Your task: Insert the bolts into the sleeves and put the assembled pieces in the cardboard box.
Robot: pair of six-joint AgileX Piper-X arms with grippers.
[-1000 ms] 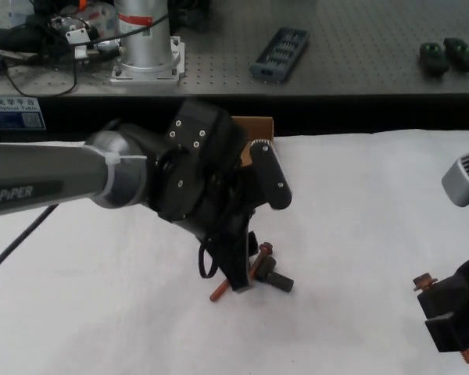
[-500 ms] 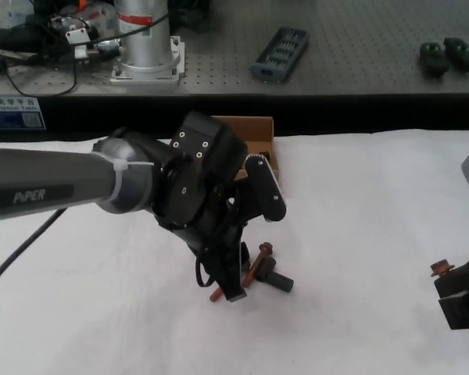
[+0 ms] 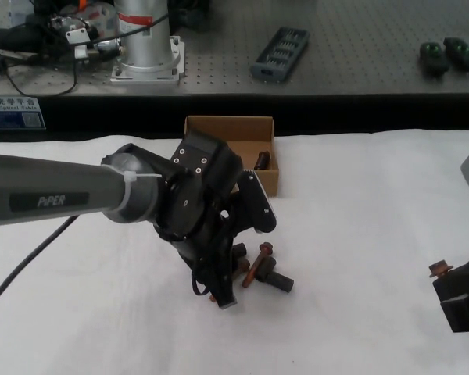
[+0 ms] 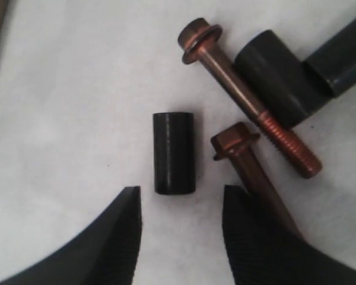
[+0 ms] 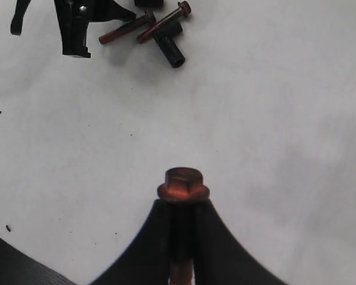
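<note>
My left gripper point(image 4: 181, 237) is open and hangs just above the white cloth. Its fingers flank the near end of a black sleeve point(image 4: 174, 153) that lies loose. Beside that sleeve lie two copper bolts point(image 4: 243, 95) point(image 4: 249, 166), and two more black sleeves rest past them. The high view places this gripper point(image 3: 223, 293) over the small pile of bolts point(image 3: 258, 264) and sleeves, in front of the cardboard box point(image 3: 228, 129). At the right edge, my right gripper point(image 3: 461, 301) is shut on a copper bolt point(image 5: 183, 185), head up, shaft between the fingers.
Something dark point(image 3: 263, 158) leans inside the box at its right wall. White cloth point(image 3: 359, 219) covers the near bench. On the far metal bench stand a metal post point(image 3: 144, 39), a blue-grey rack point(image 3: 280, 51) and two dark green items point(image 3: 448, 55).
The left arm has dropped and drawn back toward the pile, uncovering the box. The right gripper with its bolt shifted toward the right edge, then held still.
</note>
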